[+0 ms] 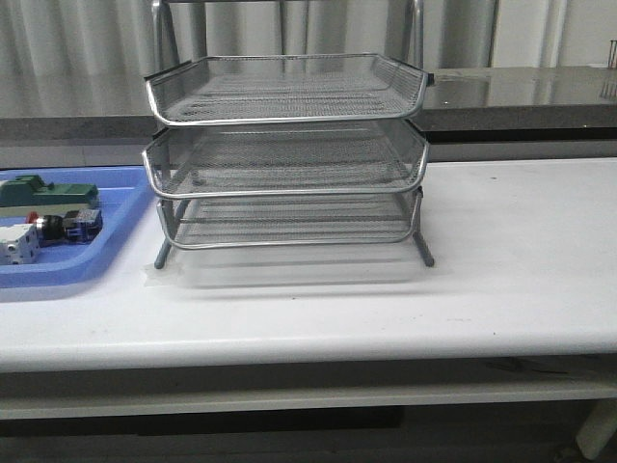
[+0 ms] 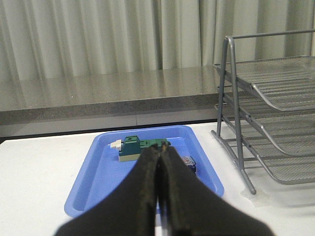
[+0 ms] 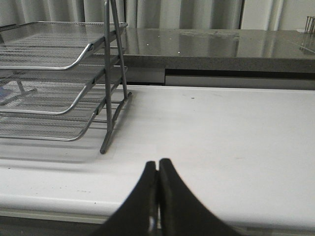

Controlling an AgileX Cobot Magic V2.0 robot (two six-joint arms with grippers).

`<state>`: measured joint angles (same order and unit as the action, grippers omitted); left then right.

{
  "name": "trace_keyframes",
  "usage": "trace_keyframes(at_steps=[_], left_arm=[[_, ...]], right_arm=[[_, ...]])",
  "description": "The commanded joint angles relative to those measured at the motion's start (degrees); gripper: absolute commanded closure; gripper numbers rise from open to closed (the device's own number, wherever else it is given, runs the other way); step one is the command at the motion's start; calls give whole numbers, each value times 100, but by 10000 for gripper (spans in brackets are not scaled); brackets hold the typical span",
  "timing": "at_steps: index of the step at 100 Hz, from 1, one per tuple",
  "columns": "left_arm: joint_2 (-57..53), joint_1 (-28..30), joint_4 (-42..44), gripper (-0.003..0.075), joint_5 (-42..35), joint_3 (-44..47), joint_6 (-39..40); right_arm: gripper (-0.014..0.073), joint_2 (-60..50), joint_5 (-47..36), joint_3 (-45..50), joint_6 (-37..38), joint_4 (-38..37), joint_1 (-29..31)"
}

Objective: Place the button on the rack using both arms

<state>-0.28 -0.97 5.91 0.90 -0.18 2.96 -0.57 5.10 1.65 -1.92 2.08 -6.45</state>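
The button (image 1: 60, 228) lies on its side in the blue bin (image 1: 67, 268) at the table's left, showing a red cap, a black body and a blue end. The three-tier wire rack (image 1: 287, 154) stands mid-table, with nothing in its trays. Neither arm shows in the front view. In the left wrist view my left gripper (image 2: 158, 148) is shut and holds nothing, hovering short of the bin (image 2: 106, 172). Its fingers hide most of the button, and only the blue end (image 2: 189, 162) peeks out. My right gripper (image 3: 158, 163) is shut over bare table, to the right of the rack (image 3: 64, 73).
A flat green block (image 1: 48, 193) and a white dotted cube (image 1: 17, 243) share the bin with the button. The white table (image 1: 511, 251) runs to the right of the rack. A grey counter (image 1: 540, 92) and curtains stand behind it.
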Motion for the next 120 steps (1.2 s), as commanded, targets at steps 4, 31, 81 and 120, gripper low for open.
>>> trace_keyframes(at_steps=[4, 31, 81, 120], left_arm=[[-178, 10, -60, 741, -452, 315, 72], [-178, 10, -60, 741, -452, 315, 72], [-178, 10, -60, 741, -452, 315, 72], [-178, 10, -60, 741, -452, 315, 72]], right_arm=[[651, -111, -463, -111, 8, -27, 30], [651, -111, -463, -111, 8, -27, 30], [651, -111, -763, -116, 8, -21, 30], [651, 302, 230, -1253, 8, 819, 30]])
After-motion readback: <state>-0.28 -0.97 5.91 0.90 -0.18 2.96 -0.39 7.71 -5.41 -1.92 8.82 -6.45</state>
